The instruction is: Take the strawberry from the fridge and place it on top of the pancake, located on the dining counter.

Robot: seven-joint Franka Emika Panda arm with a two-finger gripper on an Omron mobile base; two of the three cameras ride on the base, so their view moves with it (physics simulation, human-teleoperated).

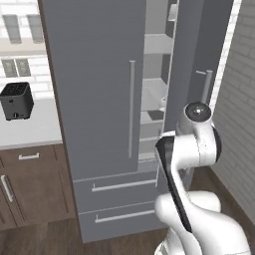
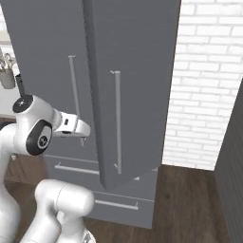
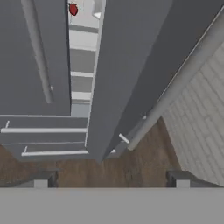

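Hand view: strawberry (image 3: 73, 9) inside narrow fridge (image 3: 131, 65) door gap.

The fridge (image 1: 99, 99) stands with its right door (image 2: 137, 85) swung open. The strawberry (image 3: 73, 9) sits on a shelf inside. Left of the fridge, a toaster (image 1: 16, 101) rests on the bench (image 1: 30, 129).

We see a dark-red strawberry (image 3: 73, 9) beyond our fingertips, a matte grey fridge (image 1: 94, 99), a black toaster (image 1: 16, 101), and a white brick wall (image 2: 204, 90).
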